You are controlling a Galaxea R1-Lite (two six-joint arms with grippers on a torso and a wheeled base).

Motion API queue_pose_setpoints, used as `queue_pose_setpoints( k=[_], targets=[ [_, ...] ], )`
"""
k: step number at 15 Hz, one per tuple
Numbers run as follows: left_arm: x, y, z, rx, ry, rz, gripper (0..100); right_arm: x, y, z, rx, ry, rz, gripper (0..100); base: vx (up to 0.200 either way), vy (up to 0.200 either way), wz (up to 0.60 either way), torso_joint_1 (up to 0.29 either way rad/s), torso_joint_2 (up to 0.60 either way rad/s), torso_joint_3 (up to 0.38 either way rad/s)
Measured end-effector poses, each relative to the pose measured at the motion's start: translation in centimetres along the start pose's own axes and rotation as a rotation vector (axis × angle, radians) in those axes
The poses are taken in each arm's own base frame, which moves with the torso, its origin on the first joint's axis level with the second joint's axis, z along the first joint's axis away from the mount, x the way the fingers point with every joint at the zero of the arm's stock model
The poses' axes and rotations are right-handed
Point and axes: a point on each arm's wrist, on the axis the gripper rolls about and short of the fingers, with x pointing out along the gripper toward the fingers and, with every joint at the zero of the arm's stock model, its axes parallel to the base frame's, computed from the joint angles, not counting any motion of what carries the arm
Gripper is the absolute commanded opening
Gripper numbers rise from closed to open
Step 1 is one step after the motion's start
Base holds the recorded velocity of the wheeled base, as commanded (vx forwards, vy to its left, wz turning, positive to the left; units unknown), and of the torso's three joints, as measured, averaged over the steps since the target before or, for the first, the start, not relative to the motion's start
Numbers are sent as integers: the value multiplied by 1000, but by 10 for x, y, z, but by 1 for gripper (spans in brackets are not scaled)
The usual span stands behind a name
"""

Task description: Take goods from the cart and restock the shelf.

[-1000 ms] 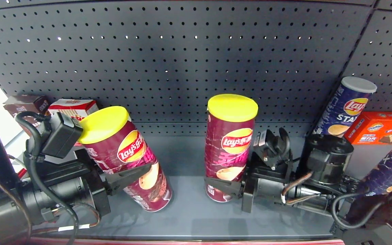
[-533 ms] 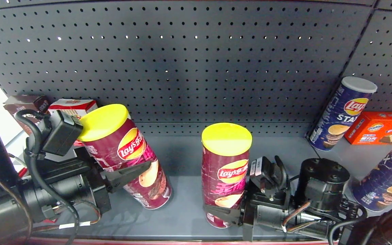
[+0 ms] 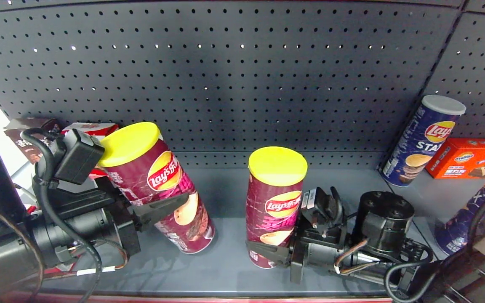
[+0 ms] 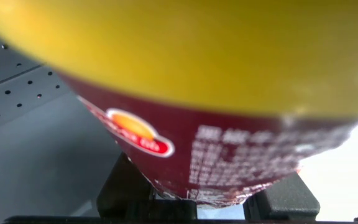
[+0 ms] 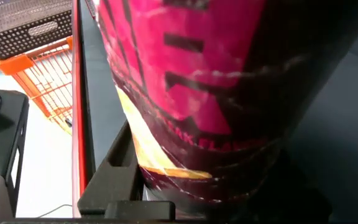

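Grey shelf (image 3: 225,275) meets dark perforated backboard (image 3: 225,75).

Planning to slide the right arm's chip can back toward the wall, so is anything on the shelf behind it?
Nothing visible. The shelf behind the upright can in the right end effector is bare to the pegboard; the tilted can and the blue can stand off to the sides.

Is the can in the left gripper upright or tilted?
Tilted. The can in the left gripper leans, its yellow lid well to the left of its base; the other can beside it stands upright.
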Motion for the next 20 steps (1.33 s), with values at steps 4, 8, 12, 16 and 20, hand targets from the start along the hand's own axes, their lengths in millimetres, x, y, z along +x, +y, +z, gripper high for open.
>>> queue_pose_setpoints(
  k=[4, 8, 12, 16, 20],
  targets=[
    [-1, 0, -1, -1, 2, 1, 0, -1, -2, -2, 0, 5, -6, 0, 0, 0, 0, 0, 0, 0],
    [-1, -1, -2, -3, 5, 2, 0, -5, 1, -1, -9, 16, -11, 100, 0, 0, 0, 0, 0, 0],
    [-1, -1, -2, -4, 7, 1, 0, -13, 4, 4, -14, 12, -11, 100, 0, 0, 0, 0, 0, 0],
    [-2, -1, -2, -4, 7, 2, 0, -31, 13, 13, -21, -2, -15, 100, 0, 0, 0, 0, 0, 0],
    [-2, -1, -2, -2, 3, 3, 0, -66, 29, 27, -34, -25, -22, 100, 0, 0, 0, 0, 0, 0]
  ],
)
